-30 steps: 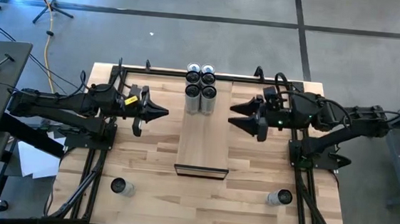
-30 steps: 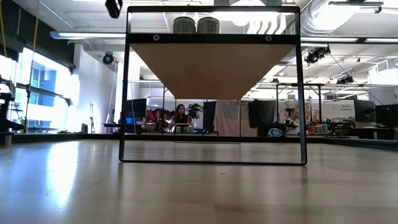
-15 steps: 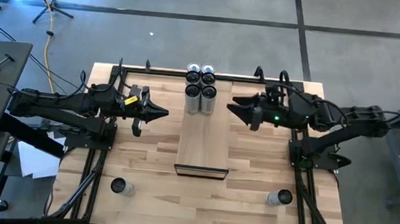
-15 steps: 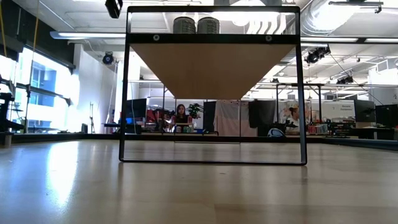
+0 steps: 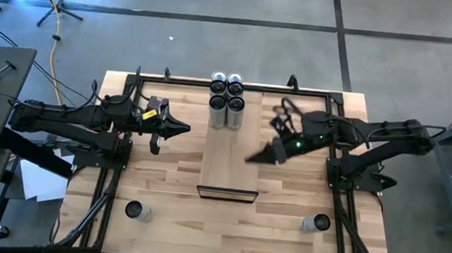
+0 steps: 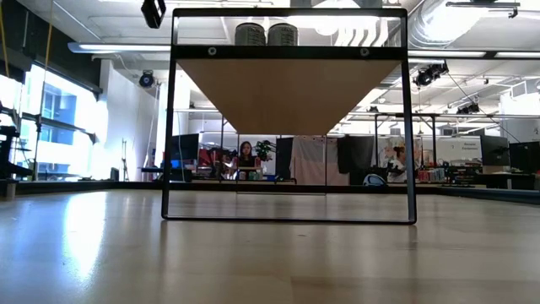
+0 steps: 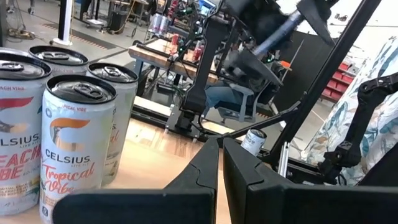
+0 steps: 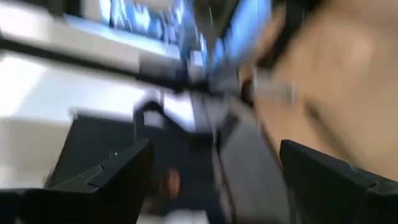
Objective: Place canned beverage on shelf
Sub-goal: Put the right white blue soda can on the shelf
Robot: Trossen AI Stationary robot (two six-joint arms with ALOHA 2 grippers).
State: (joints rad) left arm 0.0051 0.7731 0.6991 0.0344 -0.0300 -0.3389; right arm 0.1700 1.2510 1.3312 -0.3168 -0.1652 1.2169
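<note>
Left gripper (image 5: 184, 127) sits shut and empty over the desk (image 5: 166, 170), left of the shelf (image 5: 229, 159), unchanged over the last second. Spare can near left (image 5: 134, 211). Shelf runs long axis near-to-far at desk centre, dark end edge toward the near side. Six cans (image 5: 227, 102) stand upright, tops up, clustered at its far end; the rest of the board is bare. Right gripper (image 5: 257, 157), jaws wide and holding nothing, has swung from beside the cans down toward the shelf's right edge, pointing near-left. Judgement: placement finished, arm now heading for the next can, probably near right (image 5: 315, 223).
</note>
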